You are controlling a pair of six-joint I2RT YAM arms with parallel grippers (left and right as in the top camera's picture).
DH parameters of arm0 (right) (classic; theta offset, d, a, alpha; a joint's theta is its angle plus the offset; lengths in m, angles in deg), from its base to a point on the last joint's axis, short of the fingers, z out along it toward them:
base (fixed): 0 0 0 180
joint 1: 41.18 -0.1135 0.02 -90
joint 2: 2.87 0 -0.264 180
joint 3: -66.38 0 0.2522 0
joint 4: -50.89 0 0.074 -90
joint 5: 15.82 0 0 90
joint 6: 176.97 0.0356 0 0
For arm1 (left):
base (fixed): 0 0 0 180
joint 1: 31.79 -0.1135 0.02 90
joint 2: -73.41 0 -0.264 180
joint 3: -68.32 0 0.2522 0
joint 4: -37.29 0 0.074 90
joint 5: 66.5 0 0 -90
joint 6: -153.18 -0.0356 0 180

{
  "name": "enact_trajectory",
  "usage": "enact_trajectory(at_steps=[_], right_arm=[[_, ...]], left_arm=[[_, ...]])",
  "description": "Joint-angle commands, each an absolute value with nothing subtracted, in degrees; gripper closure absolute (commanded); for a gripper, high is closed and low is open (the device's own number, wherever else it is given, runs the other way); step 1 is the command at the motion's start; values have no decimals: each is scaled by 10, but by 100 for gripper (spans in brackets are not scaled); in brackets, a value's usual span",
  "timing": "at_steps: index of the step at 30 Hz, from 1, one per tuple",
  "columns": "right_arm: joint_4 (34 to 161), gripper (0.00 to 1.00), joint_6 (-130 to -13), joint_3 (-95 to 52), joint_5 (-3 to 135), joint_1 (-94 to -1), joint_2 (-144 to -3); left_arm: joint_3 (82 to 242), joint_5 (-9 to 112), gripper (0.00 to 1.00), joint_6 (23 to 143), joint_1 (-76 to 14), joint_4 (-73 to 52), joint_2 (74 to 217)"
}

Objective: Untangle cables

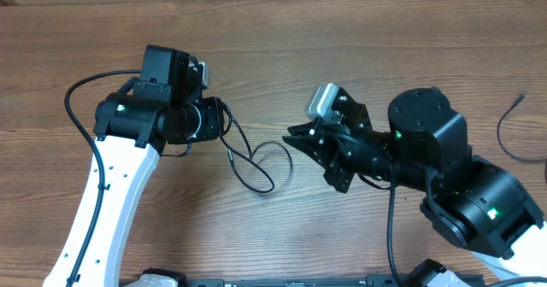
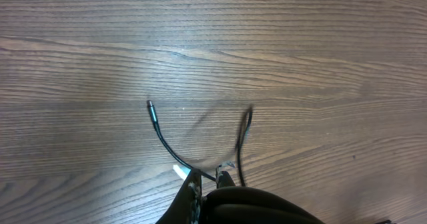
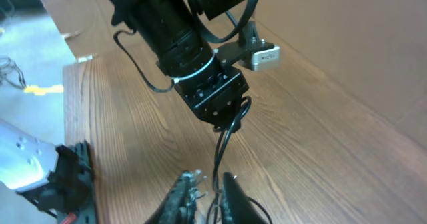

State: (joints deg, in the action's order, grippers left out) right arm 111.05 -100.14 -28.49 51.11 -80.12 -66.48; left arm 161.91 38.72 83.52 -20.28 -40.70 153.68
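Observation:
A thin black cable (image 1: 249,172) hangs in loops above the wooden table between my two arms. My left gripper (image 1: 220,121) is shut on one part of it. In the left wrist view the cable (image 2: 162,139) runs out from between the fingers (image 2: 208,177) to a small plug end (image 2: 150,105), with a second bend (image 2: 245,125) to its right. My right gripper (image 1: 293,138) is empty, close to the cable. In the right wrist view the cable (image 3: 221,144) runs nearly straight from the left gripper (image 3: 220,111) down past my narrow-set fingers (image 3: 210,184).
Another thin black cable (image 1: 509,120) lies by the right edge of the table, apart from the arms. The left arm's own thicker black wire (image 1: 79,108) arcs out to the left. The table's near edge and floor clutter show in the right wrist view (image 3: 40,84).

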Motion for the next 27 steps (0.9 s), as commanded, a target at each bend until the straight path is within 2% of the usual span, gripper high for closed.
enact_trajectory(at_steps=[1, 5, 9, 16, 24, 27], right_arm=[[1113, 82, -1000, -292, 516, -801, -676], [1129, 65, -1000, -292, 510, -801, -691], [1147, 60, -1000, -292, 505, -801, -707], [1151, 42, -1001, -292, 505, -801, -729], [1149, 39, -1001, -292, 489, -801, -755], [1140, 36, -1001, -292, 484, -801, -756]], left_arm=[[1613, 428, 96, 812, -205, -406, 1537], [1614, 480, 96, 794, -205, -405, 1535], [1625, 515, 96, 794, -205, -407, 1526], [1664, 616, 96, 794, -201, -409, 1515], [1681, 607, 95, 794, -169, -409, 1512], [1681, 606, 95, 795, -162, -408, 1512]])
